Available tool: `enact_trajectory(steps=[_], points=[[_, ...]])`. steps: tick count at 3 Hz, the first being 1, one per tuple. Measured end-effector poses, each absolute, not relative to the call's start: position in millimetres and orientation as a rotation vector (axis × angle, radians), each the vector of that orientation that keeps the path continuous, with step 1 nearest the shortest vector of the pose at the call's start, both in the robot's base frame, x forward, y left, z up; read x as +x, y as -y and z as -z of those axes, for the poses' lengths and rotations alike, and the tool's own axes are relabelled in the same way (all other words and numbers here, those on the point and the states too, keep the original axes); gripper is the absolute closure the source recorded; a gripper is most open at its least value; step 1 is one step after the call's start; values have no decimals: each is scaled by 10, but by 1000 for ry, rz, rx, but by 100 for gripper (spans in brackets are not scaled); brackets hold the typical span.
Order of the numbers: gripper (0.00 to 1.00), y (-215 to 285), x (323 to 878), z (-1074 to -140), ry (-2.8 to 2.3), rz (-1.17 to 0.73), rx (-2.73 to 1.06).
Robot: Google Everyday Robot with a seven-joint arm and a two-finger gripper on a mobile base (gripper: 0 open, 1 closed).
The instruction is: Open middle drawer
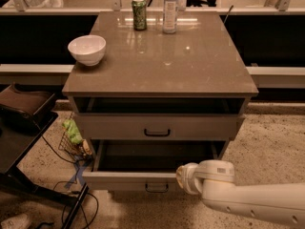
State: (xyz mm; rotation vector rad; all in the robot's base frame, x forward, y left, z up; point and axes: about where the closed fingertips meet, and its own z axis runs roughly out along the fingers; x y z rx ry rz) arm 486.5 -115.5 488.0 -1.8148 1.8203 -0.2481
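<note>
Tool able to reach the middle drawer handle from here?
Probably yes. The tool sits low right, at the front of the pulled-out middle drawer. The handle of the middle drawer lies just to the left with nothing across it.

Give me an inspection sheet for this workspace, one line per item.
Surface: cabinet top, brown and glossy, carries three things.
Job's things: middle drawer pulled out, its inside too dark to read; upper drawer front above it.
Clutter: white bowl at the left edge; green can and clear bottle at the back.
Grippers: hand low, at the right part of the middle drawer's front, on a white arm from the lower right.
Cables: dark cables on the floor, lower left.
Surroundings: wire basket holding something green beside the cabinet; dark stand at left; speckled floor.
</note>
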Motion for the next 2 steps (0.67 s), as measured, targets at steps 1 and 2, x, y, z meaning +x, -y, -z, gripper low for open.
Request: enact_trajectory(steps=[1, 2], points=[[100, 1155, 5218, -4765, -1825, 297, -1826], [100, 1249, 5510, -4681, -1838, 323, -1824]])
